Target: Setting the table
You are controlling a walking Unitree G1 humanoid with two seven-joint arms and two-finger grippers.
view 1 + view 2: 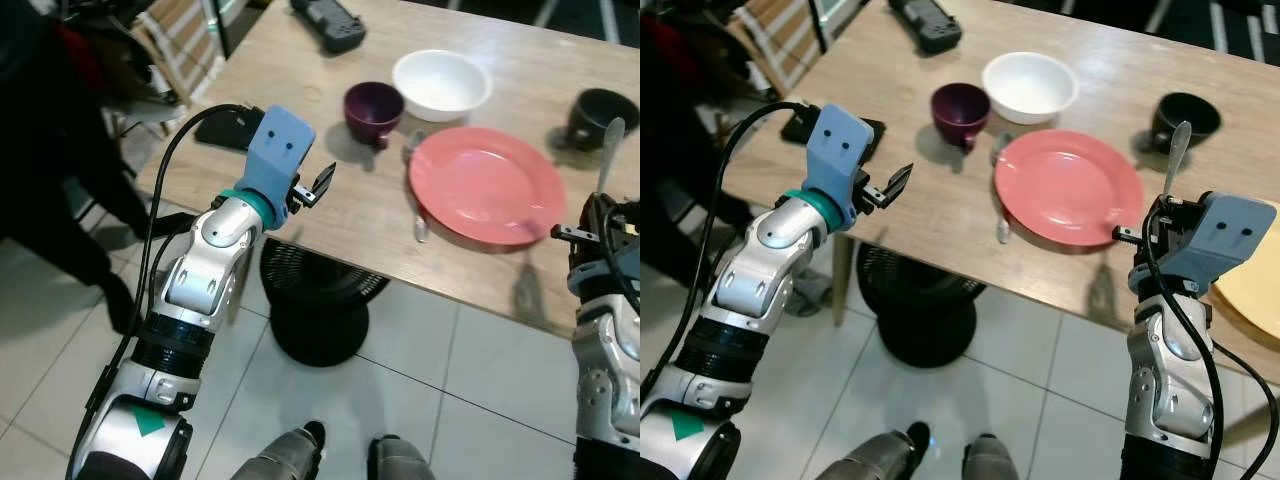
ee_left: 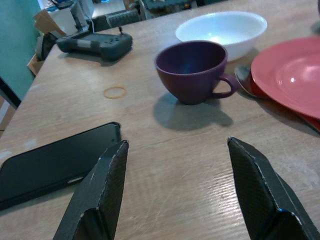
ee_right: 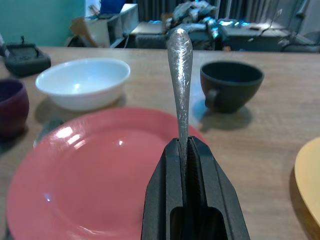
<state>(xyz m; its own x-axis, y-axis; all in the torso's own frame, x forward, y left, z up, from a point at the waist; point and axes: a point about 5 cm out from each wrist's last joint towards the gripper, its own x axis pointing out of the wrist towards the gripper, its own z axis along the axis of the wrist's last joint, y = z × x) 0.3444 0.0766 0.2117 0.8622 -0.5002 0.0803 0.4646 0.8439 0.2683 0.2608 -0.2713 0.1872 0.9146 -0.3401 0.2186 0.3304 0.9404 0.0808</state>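
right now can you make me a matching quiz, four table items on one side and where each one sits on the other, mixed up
Things:
1. round white bowl
2. dark purple handled cup
3. slim silver utensil handle
4. flat black phone

Places:
A. clamped upright in the right gripper
B. lying near the table's left edge, by the open left gripper
C. just behind the round pink plate
D. between phone and bowl

Pairs: 1-C, 2-D, 3-A, 4-B

A black phone (image 2: pixel 55 167), rubber band (image 2: pixel 115 92) and controller (image 2: pixel 95 44) lie on the wood.
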